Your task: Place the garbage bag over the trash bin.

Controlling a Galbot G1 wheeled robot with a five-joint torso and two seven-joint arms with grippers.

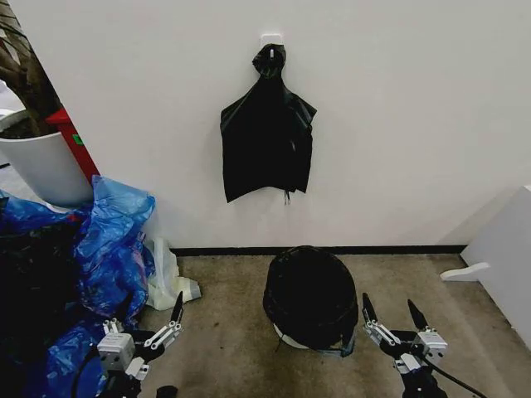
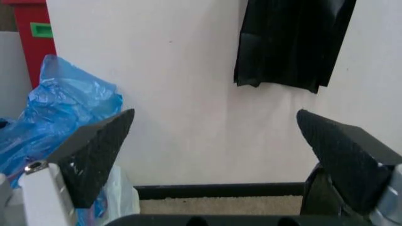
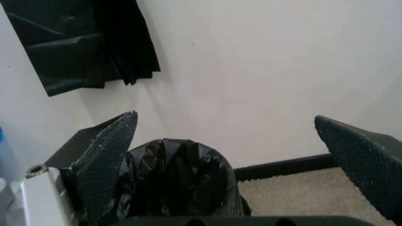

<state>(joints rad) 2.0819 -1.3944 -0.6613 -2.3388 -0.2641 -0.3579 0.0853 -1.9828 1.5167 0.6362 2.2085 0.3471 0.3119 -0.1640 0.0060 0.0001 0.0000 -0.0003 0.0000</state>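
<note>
The garbage bag (image 1: 310, 294) is draped over the trash bin (image 1: 292, 340), which stands upright on the carpeted floor near the wall's black baseboard. The glossy black plastic covers the bin from its top down almost to the base, so the bag's long axis runs vertically with the bin; only a thin cream-white strip of the bin shows under the bag's lower edge. Seen from the right wrist view, the bag (image 3: 172, 181) is gathered in wrinkled folds across the bin's top.

The right claw (image 1: 392, 317) sits low just to the right of the covered bin, apart from it, its two dark fingers spread wide with nothing between them. In its own wrist view the right claw (image 3: 229, 150) has the covered bin ahead of it, toward its left finger.

The left claw (image 1: 166, 319) is low and well to the left of the bin, fingers likewise spread wide and holding nothing. Just beyond its left side lies a heap of blue plastic bags (image 1: 104, 240). In the left wrist view the left claw (image 2: 213, 141) faces the white wall, with the blue bags (image 2: 60, 113) past its left finger.

On the wall above and beyond both claws, a bundle of black bags (image 1: 266, 137) hangs from a white hook (image 1: 271, 39), its length pointing straight down.
</note>
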